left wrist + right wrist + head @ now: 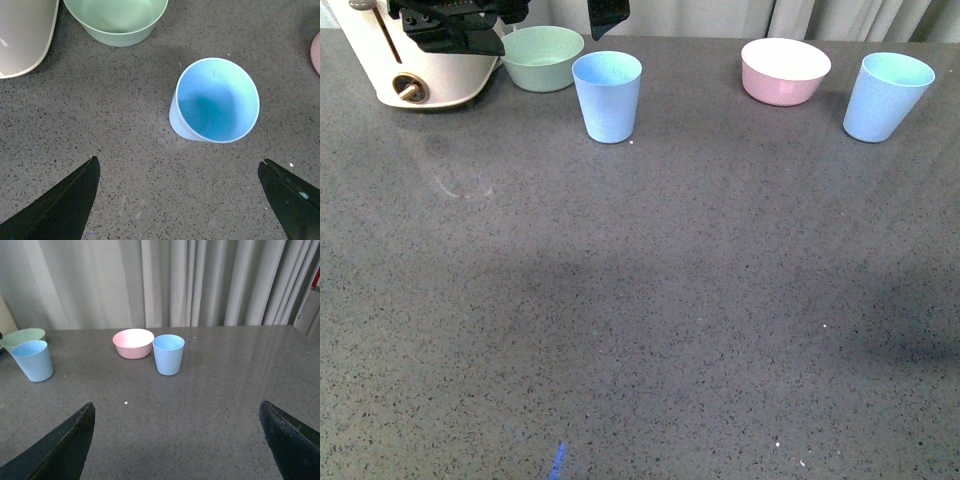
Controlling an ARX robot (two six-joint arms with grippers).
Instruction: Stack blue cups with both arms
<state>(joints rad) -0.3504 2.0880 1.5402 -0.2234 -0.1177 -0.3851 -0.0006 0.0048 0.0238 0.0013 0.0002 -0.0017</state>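
Your left gripper (pixel 177 161) hangs with its fingers spread wide and empty above one blue cup (pixel 607 96). That cup stands upright on the grey countertop (pixel 640 300), well to the left of the pink bowl (pixel 785 71). The second blue cup (pixel 886 96) stands upright near the pink bowl's right side. A sage green bowl (pixel 542 58) and a cream appliance (pixel 420 70) sit farther left of the pink bowl. Your right gripper (pixel 176 404) is splayed too, holding nothing, well short of the pink bowl.
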